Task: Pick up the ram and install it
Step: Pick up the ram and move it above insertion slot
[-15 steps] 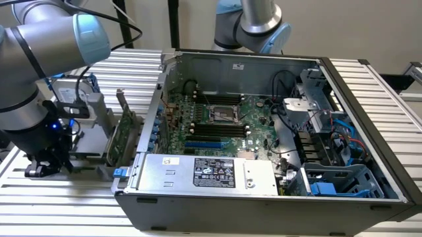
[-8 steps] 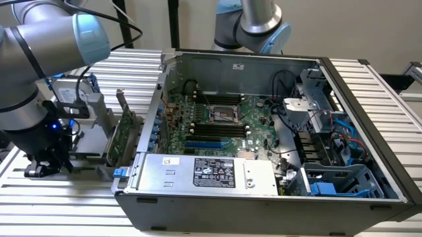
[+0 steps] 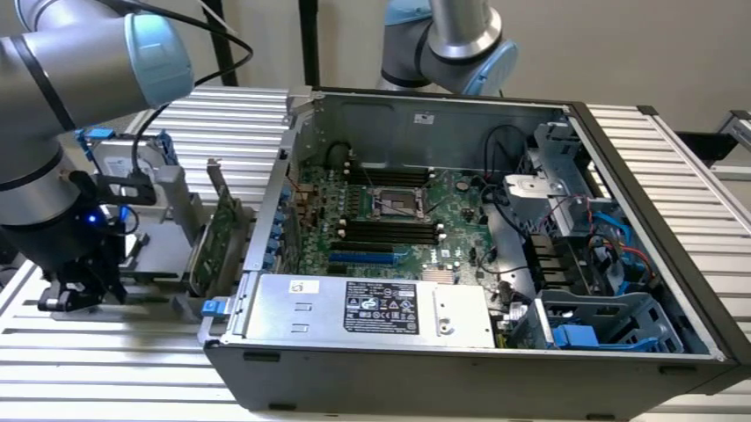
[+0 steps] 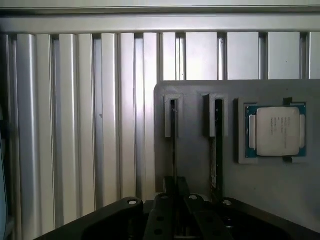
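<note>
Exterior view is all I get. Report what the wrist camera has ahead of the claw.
Observer: A grey holder with two slots, a thin board edge-on in each.
Operator: Say which one the claw faces.
Observer: The claw lines up with the ram in the slot farther from the processor.
Operator: Describe that processor.
Observer: The processor sits in its own recess, beside the second board.

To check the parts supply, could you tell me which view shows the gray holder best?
The wrist view: the gray holder faces the camera, with ram in its slots and a processor. In the exterior view it sits low behind the gripper, largely hidden.
</note>
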`<state>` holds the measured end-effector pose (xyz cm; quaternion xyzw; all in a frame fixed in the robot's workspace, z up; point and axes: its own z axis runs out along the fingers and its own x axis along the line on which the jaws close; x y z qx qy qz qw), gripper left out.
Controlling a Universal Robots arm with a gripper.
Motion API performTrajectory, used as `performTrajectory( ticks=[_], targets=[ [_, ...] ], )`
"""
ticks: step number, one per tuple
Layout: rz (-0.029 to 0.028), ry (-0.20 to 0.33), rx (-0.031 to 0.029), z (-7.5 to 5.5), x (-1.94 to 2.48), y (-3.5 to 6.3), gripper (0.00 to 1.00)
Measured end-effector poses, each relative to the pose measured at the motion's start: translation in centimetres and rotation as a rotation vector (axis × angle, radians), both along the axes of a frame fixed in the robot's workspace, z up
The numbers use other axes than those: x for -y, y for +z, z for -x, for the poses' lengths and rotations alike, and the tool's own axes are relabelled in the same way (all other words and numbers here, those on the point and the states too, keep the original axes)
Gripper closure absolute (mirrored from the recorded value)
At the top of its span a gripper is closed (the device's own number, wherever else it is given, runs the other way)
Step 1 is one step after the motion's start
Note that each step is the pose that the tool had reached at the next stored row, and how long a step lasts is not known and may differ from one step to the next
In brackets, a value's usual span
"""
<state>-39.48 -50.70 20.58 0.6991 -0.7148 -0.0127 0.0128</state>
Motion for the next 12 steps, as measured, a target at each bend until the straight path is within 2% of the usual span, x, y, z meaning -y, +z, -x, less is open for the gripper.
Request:
performTrajectory(
  ticks=[7,12],
  targets=[
    [0.0000,0.000,0.0000,0.0,0.00,1.74,1.00],
    [0.0000,0.000,0.0000,0.0,0.00,3.92,1.00]
  ],
)
